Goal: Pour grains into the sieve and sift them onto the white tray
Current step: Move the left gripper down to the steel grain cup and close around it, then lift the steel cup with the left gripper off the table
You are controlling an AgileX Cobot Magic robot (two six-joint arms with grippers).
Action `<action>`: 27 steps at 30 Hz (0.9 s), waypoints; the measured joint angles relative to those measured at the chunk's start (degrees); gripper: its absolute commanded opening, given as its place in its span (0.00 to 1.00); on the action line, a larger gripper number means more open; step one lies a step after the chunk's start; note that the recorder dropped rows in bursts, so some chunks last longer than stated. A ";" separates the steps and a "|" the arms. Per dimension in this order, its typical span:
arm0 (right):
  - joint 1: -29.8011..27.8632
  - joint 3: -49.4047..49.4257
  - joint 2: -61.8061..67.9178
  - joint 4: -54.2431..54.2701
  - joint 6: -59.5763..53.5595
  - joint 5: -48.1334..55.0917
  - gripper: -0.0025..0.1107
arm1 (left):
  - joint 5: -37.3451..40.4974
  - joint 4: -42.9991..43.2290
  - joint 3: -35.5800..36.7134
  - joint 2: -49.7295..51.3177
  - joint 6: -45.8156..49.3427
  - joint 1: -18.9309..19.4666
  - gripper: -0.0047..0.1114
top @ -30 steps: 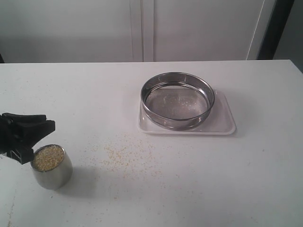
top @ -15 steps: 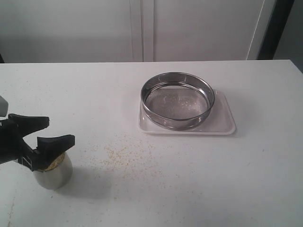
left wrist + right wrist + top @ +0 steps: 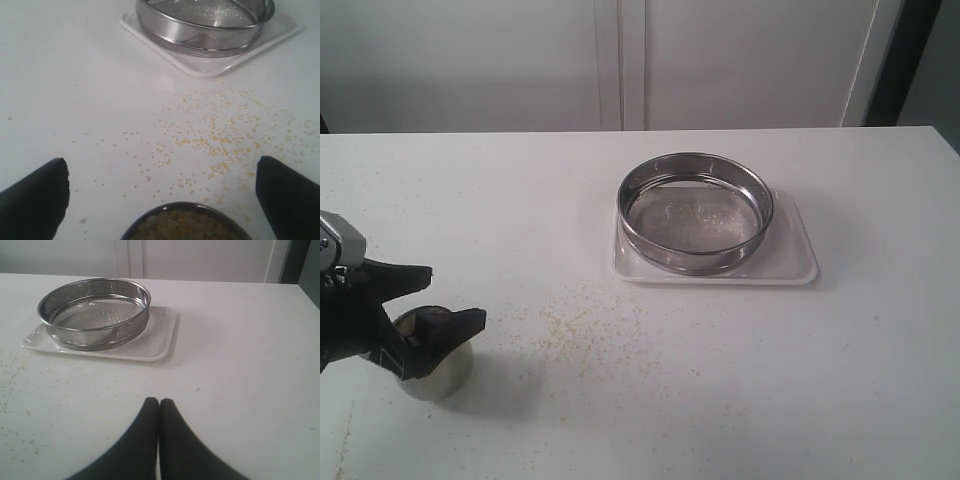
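A small steel cup [image 3: 447, 378] full of grains [image 3: 182, 225] stands at the table's front left. My left gripper [image 3: 457, 295] is open wide, one finger on each side of the cup and apart from it; in the left wrist view the left gripper [image 3: 162, 161] shows the cup's far rim [image 3: 185, 206] and the grains inside it between the fingers. The sieve [image 3: 695, 212] rests on the white tray [image 3: 790, 262] at mid-right, also seen as the sieve [image 3: 95, 312] on the tray [image 3: 160, 335]. My right gripper [image 3: 159, 401] is shut with nothing in it, low over the table, outside the exterior view.
Loose yellow grains [image 3: 585, 325] lie scattered on the white table between cup and tray, seen too as spilled grains [image 3: 215, 140]. White cabinet doors [image 3: 620, 60] stand behind the table's far edge.
My left gripper has opened wide and moved down to the cup, so its fingers now straddle it. The sieve, tray and cup have not moved.
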 measured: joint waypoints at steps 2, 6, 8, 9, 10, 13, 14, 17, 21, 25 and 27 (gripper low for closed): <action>0.00 0.00 0.00 0.00 0.00 0.00 0.02 | 0.57 -0.44 0.00 0.00 0.98 0.00 0.94; 0.00 0.00 0.00 0.00 0.00 0.00 0.02 | 2.12 -0.67 0.00 0.00 0.38 0.00 0.94; 0.00 0.00 0.00 0.00 0.00 0.00 0.02 | 2.76 -0.02 0.00 0.00 -0.59 0.00 0.94; 0.00 0.00 0.00 0.00 0.00 0.00 0.02 | 2.76 0.19 0.00 0.12 -0.74 0.00 0.94; 0.00 0.00 0.00 0.00 0.00 0.00 0.02 | 2.76 0.41 0.00 0.24 -0.84 0.00 0.94; 0.00 0.00 0.00 0.00 0.00 0.00 0.02 | 3.36 0.87 0.00 0.23 -1.76 0.00 0.94; 0.00 0.00 0.00 0.00 0.00 0.00 0.02 | 4.18 1.15 0.00 0.23 -2.36 0.00 0.94; 0.00 0.00 0.00 -0.30 0.00 0.00 0.02 | 6.38 1.63 0.44 0.23 -3.53 0.00 0.94; 0.00 0.00 0.00 -0.30 0.00 0.00 0.02 | 8.02 2.15 0.67 0.30 -5.21 -0.10 0.94; 0.00 0.00 0.00 -0.30 0.00 0.00 0.02 | 8.13 2.30 1.00 2.51 -5.63 -0.10 0.94; 0.00 0.00 0.00 0.00 0.00 0.00 0.02 | 8.13 2.35 1.13 4.32 -5.72 -0.10 0.94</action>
